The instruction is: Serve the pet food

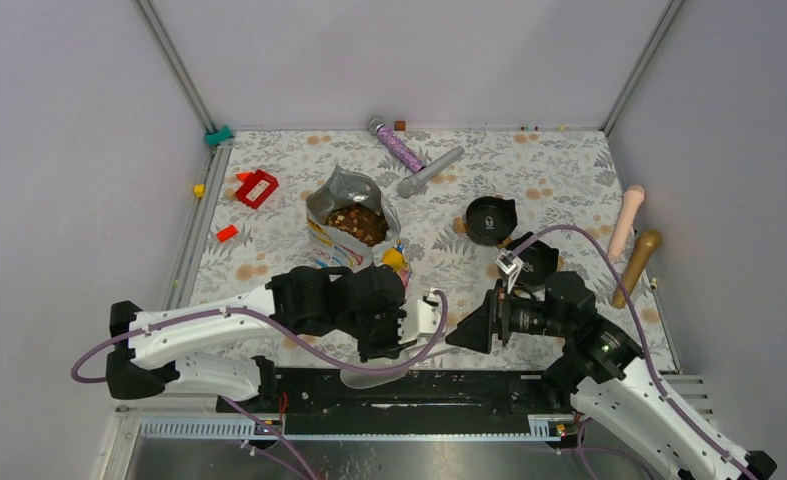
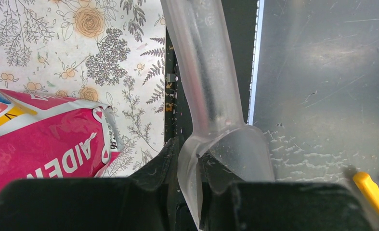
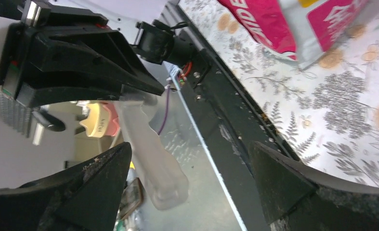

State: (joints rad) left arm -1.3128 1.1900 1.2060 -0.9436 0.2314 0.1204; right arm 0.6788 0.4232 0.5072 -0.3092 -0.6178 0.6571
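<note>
Translucent scoop [image 2: 211,96] is clamped in the left jaws over the desk's [image 1: 569,160] near edge. The right jaws gape wide near it, and kibble [image 1: 361,223] lies in the bag [image 1: 334,190].

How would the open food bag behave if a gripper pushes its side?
The bag is probably floppy: its foil rim looks crumpled, so the wall may fold. The pet food lies near the mouth, so a tilt could spill loose pellets.
</note>
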